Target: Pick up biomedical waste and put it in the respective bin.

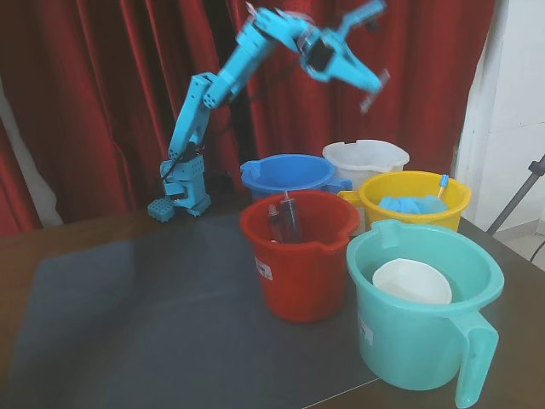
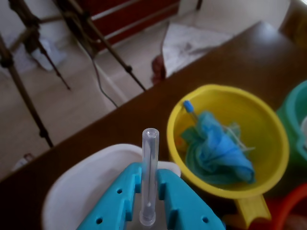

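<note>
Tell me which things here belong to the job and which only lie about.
Job: clear tube held in the gripper; white bucket below it.
Lying about: yellow bucket, blue cloth, red bucket, teal bucket, blue bucket.

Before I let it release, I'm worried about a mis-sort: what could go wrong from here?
The clear tube is pinched only near its middle by the gripper, so it might slip or tip. In the wrist view it hangs over the white bucket's rim, close to the yellow bucket; a drop could bounce into the wrong one or onto the table.
</note>
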`<state>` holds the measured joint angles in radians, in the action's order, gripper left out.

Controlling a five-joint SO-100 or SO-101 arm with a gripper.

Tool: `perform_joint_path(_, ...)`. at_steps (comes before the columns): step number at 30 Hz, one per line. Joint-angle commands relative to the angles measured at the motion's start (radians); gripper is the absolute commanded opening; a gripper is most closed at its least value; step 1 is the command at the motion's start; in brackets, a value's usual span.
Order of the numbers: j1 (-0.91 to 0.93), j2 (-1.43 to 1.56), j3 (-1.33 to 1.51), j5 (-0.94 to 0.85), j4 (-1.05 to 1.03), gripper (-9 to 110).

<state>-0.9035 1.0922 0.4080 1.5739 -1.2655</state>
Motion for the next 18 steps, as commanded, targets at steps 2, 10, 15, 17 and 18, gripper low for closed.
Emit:
perform_joint_path(2, -0.005, -0.040, -0.028, -0.005, 0.054, 0)
perform_joint_path(10, -0.006, -0.064, -0.028, -0.006, -0.015, 0)
perform_joint_path(15, -0.006, -0.006, -0.137, -0.006, -0.195, 0)
perform_joint_path(17, -0.008, 0.012, -0.153, -0.006, -0.236, 0)
perform_joint_path(18, -0.008, 0.020, -0.156, -0.006, -0.250, 0)
